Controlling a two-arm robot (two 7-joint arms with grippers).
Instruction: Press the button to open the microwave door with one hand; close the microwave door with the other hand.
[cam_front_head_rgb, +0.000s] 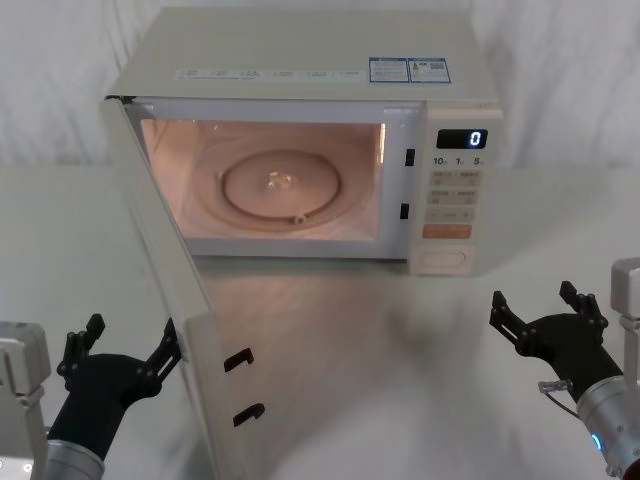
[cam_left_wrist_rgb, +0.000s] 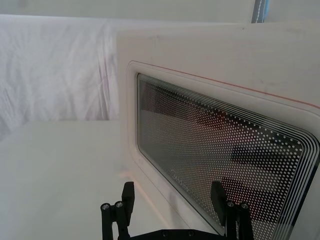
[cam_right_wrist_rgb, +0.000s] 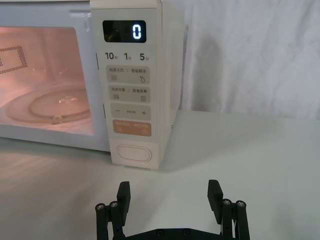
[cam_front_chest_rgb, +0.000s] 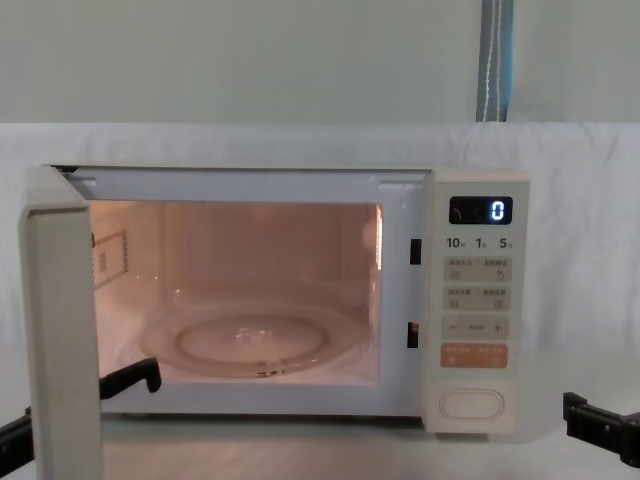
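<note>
Standing wide open, the microwave door (cam_front_head_rgb: 165, 290) is swinging out toward the robot from the left side of the microwave (cam_front_head_rgb: 300, 140), its cavity lit and its glass turntable (cam_front_head_rgb: 283, 186) bare. That suggests the opening half is done and the closing half is what is waiting.

The left gripper (cam_front_head_rgb: 122, 352) is hovering just outside the door's free edge, on the door's outer face, fingers spread and clasping nothing; its inner fingertip looks to be touching or nearly touching the panel, though I cannot tell which. It seems placed there so a sweep toward the microwave would push the door home.

The right gripper (cam_front_head_rgb: 548, 312) is hanging released and empty in front of the microwave's right end, well apart from the button (cam_front_head_rgb: 443, 260), which is sitting at the bottom of the control panel (cam_front_head_rgb: 455, 190), under the orange key (cam_front_head_rgb: 446, 231).
</note>
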